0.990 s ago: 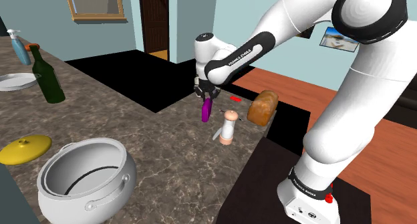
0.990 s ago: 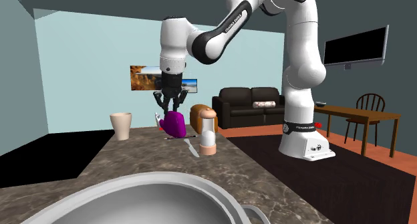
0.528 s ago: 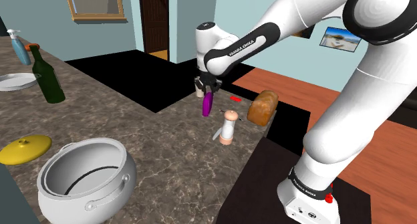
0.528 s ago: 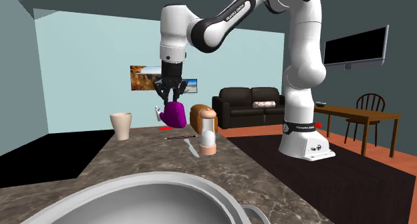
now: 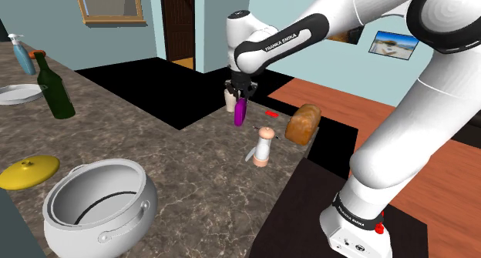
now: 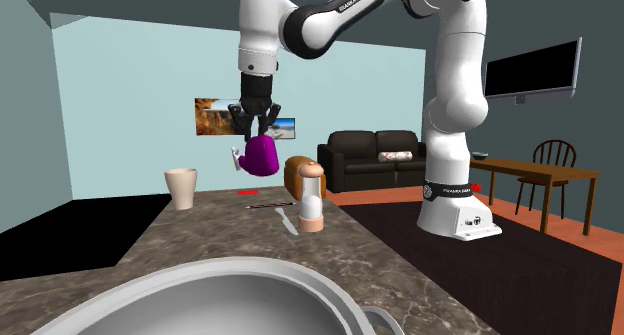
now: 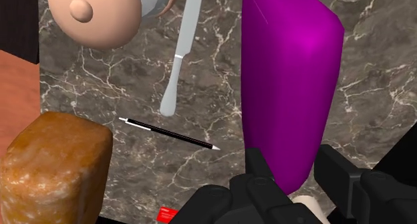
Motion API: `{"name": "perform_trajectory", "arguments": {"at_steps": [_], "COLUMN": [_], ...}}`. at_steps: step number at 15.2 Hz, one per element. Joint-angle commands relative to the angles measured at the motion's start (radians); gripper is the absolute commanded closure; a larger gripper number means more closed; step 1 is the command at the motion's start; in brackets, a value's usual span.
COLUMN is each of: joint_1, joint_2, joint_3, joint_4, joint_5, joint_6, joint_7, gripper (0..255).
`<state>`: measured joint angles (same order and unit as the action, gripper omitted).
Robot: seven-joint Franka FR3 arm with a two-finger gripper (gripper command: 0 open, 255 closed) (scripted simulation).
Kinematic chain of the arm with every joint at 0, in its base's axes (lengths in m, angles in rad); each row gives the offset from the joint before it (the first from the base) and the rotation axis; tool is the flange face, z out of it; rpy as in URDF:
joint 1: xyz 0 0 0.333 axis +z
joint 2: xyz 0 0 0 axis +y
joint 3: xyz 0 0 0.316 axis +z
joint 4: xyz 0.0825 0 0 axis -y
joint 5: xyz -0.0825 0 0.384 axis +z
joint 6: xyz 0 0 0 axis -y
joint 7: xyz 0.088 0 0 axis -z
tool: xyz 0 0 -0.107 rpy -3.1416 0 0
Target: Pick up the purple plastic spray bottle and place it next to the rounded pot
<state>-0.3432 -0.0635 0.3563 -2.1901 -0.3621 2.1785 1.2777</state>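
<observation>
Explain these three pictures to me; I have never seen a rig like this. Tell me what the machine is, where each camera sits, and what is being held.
The machine is a white robot arm ending in a black two-finger claw. One camera looks down from beside the arm's base. A second looks across the stone-patterned counter towards the arm. A third sits on the hand and looks along the claw.

The claw is shut on a purple spray bottle, which hangs above the counter. On the counter are a pale grey pot, a yellow lid, a green bottle, a bread loaf, a pepper mill and a knife.
</observation>
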Motion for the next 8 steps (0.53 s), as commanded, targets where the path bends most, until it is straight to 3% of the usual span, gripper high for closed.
{"name": "perform_trajectory", "arguments": {"at_steps": [1,8], "joint_1": [0.000,0.003], "joint_2": [-0.013,-0.046], "joint_3": [-0.001,-0.003], "joint_4": [0.015,0.073], "joint_5": [0.012,0.043], "joint_6": [-0.024,-0.107], "joint_7": [-0.015,-0.056], "gripper": [255,255]}}
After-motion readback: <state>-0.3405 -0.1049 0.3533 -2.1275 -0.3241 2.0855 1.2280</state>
